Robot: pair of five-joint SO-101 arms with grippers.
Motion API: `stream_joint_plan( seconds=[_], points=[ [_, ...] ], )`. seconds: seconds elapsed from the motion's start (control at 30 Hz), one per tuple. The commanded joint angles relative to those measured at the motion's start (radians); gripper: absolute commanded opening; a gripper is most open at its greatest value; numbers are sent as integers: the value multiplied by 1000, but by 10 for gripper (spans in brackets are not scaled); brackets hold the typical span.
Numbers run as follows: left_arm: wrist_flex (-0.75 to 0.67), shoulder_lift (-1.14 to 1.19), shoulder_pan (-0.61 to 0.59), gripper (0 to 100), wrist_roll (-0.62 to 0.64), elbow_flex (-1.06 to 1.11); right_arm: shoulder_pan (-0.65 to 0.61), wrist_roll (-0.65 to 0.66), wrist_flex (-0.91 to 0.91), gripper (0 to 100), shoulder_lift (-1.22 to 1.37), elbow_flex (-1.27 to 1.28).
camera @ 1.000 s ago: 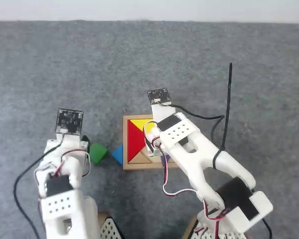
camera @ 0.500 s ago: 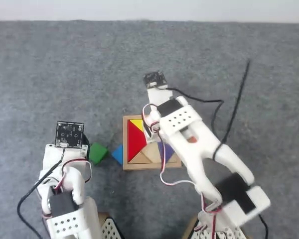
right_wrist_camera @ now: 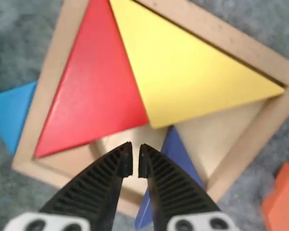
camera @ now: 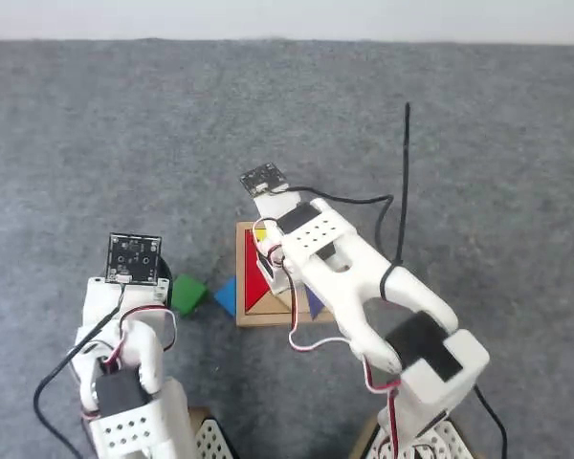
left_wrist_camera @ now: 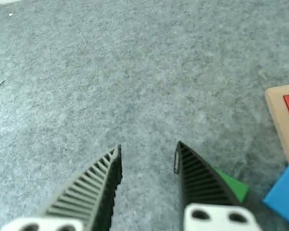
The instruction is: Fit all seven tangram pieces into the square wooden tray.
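**Two pieces seated, at least three left to place**

The square wooden tray (right_wrist_camera: 48,91) lies on the grey felt-covered table (camera: 96,124) in front of the two arms, and I judge it about half filled. The large red triangle (right_wrist_camera: 91,91) and the large yellow triangle (right_wrist_camera: 183,72) sit flat inside. Each has its long side laid along a rim, on two adjoining sides of the tray. Their right-angle corners point inward and meet at the tray's middle.

A dark blue piece (right_wrist_camera: 176,149) lies in the remaining part. One tip aims at the middle and its long axis runs out toward the rim. It is partly covered, so I cannot tell whether it is fully bedded. Bare wood shows on either side of it.

On the table, a light blue triangle (camera: 227,296) rests just beside the tray, with a green piece (camera: 187,294) next to it. An orange piece (right_wrist_camera: 282,199) lies off another side.

The right end effector (right_wrist_camera: 135,154) hangs over the tray's middle, fingers drawn to a narrow slit, holding nothing. The left end effector (left_wrist_camera: 148,147) is partly open and empty, and the green piece is just beside one finger.
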Motion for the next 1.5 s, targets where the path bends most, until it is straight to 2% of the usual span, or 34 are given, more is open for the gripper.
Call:
stream_joint_plan(
  seconds=[0.0,0.37,0.53,0.67,0.83,1.1,1.47],
  points=[
    [3,-21,-5,178,5,-10,50,12,-51,35,22,-49],
    [5,-21,-3,178,5,-10,133,12,-120,34,18,-58],
    [5,-21,-3,178,5,-10,136,11,-36,34,-70,-77],
    [6,-21,-3,178,5,-10,180,11,-36,33,-163,-72],
    [6,-21,-3,178,5,-10,260,12,-143,33,-99,-61],
    [8,-21,-3,178,5,-10,265,14,-151,33,1,-69],
    [8,-21,-3,178,5,-10,252,12,61,34,4,-74]
  ],
)
